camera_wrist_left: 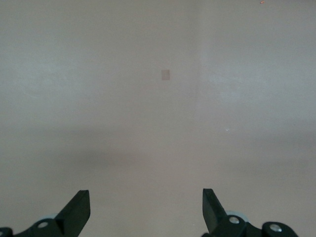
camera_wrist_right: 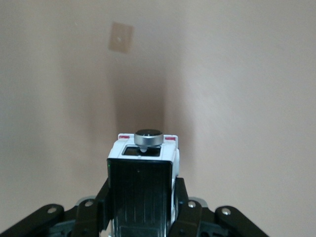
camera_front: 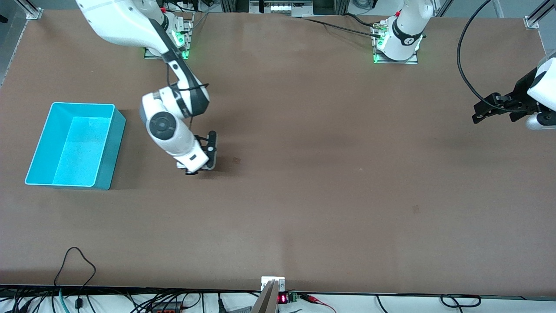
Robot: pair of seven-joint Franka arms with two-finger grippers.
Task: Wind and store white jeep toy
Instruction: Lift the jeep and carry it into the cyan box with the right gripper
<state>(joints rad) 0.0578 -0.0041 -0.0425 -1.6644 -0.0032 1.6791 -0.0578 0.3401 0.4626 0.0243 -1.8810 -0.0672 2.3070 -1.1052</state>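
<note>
Right gripper (camera_wrist_right: 140, 210): we saw it clamped on the white jeep toy (camera_wrist_right: 142, 182), left-centre of frame, beside the cyan bin (camera_front: 114, 143).
Left gripper (camera_wrist_left: 146, 210): fingers apart, waiting at the right edge of the frame.
Table (camera_front: 330, 182): bare across the frame's middle.

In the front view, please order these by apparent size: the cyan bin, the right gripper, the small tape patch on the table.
1. cyan bin
2. right gripper
3. tape patch

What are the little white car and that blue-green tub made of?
White jeep toy: looks like glossy hard plastic or painted metal, with a ribbed black roof and a shiny spare wheel. Cyan bin: probably moulded plastic, with smooth thin walls of one even colour.
</note>
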